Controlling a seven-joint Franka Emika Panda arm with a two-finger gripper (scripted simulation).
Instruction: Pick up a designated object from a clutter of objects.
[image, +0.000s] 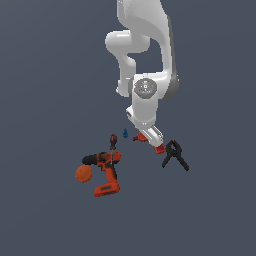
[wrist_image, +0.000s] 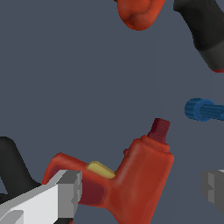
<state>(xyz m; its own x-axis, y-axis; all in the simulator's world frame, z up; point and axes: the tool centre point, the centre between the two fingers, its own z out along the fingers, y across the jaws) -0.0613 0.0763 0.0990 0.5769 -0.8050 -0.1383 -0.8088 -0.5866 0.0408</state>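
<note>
The two grey fingertips (wrist_image: 70, 192) of the gripper (wrist_image: 142, 192) stand spread apart, straddling the small all-red pistol-shaped drill (wrist_image: 140, 179), which lies on the dark floor between the black spring clamp (image: 175, 155) and the tiny blue piece (wrist_image: 201, 109). One finger looks to touch its handle while the other stands off, so closing off-centre could twist the drill out of the grasp.

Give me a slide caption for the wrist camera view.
Open gripper straddling the small red drill, with a blue piece and the end of a larger orange-red drill lying beyond.
</note>
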